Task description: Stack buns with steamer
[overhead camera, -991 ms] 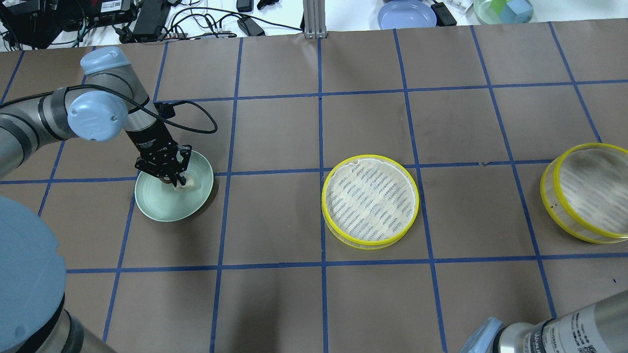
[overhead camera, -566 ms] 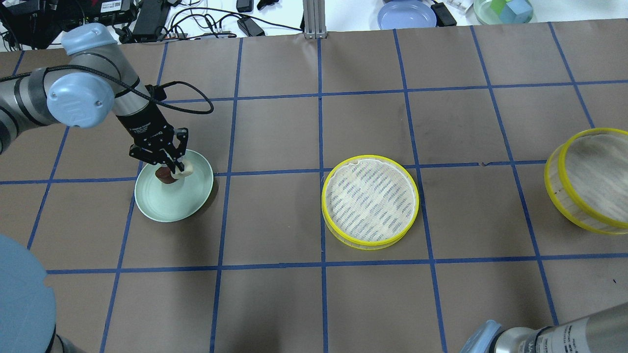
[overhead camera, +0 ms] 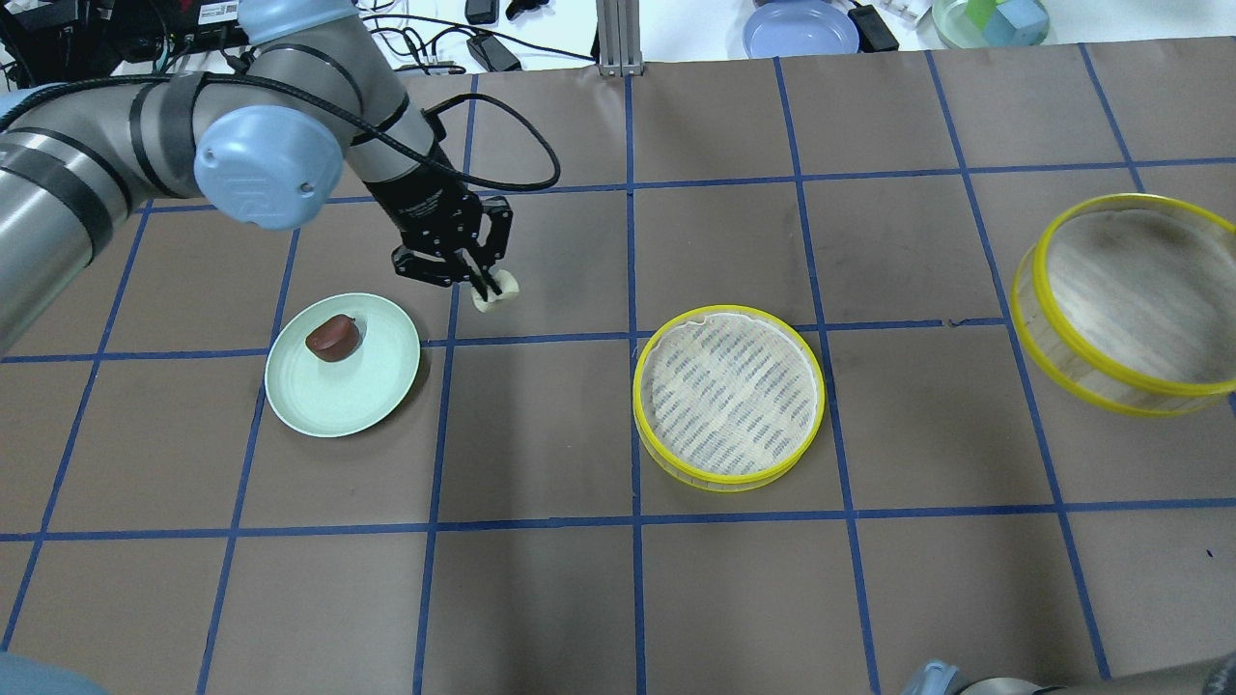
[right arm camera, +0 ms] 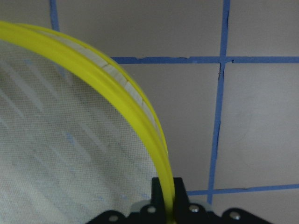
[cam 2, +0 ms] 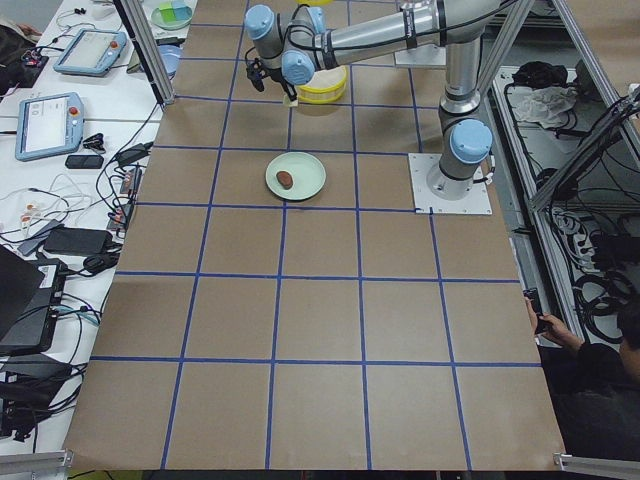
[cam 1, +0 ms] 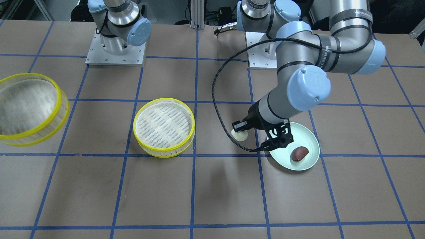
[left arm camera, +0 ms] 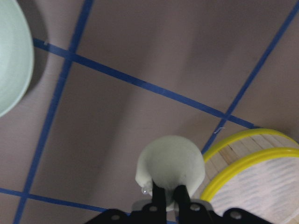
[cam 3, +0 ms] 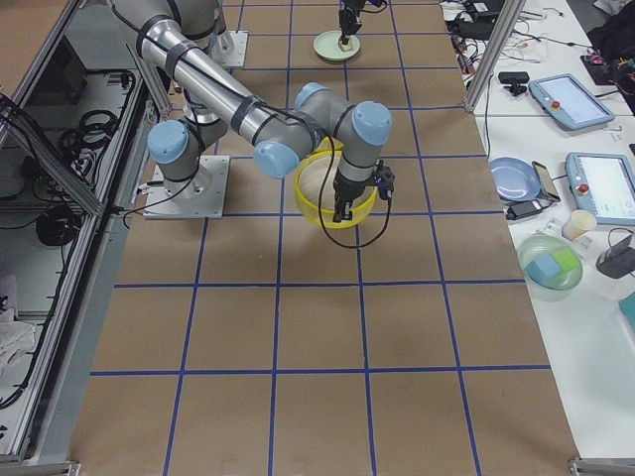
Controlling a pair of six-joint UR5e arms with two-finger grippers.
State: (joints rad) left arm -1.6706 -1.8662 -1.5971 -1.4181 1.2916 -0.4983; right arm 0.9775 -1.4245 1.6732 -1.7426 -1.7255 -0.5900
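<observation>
Between the pale green plate (overhead camera: 340, 417) and the yellow-rimmed steamer tray (overhead camera: 637, 398) hangs the cream-white bun (left arm camera: 170, 163), pinched in the left gripper (overhead camera: 486, 283) above bare table, nearer the plate than the tray. The left wrist view shows both black fingers pressed into the bun's near side, the jaws narrowed to much less than the bun's width with nothing else between them. From this gripper the tray lies toward the robot's right and slightly nearer its base; its yellow rim shows just beyond the bun at the lower right of the wrist view. That offset is what the carry depends on, I judge — a sideways travel and then a lowering onto the woven floor inside the rim. Bun and tray are both round, so neither has a long axis to line up. The left arm is plainly the nearer one to the tray. The dark reddish-brown bun (overhead camera: 333, 337) sits on the plate's far-left part, apart from the gripper. Well off to the robot's right, the right gripper (right arm camera: 168, 196) is clamped on the yellow rim of a second steamer tier (overhead camera: 1031, 290) — held tilted and apparently clear of the table, far from the tray it would cover.
</observation>
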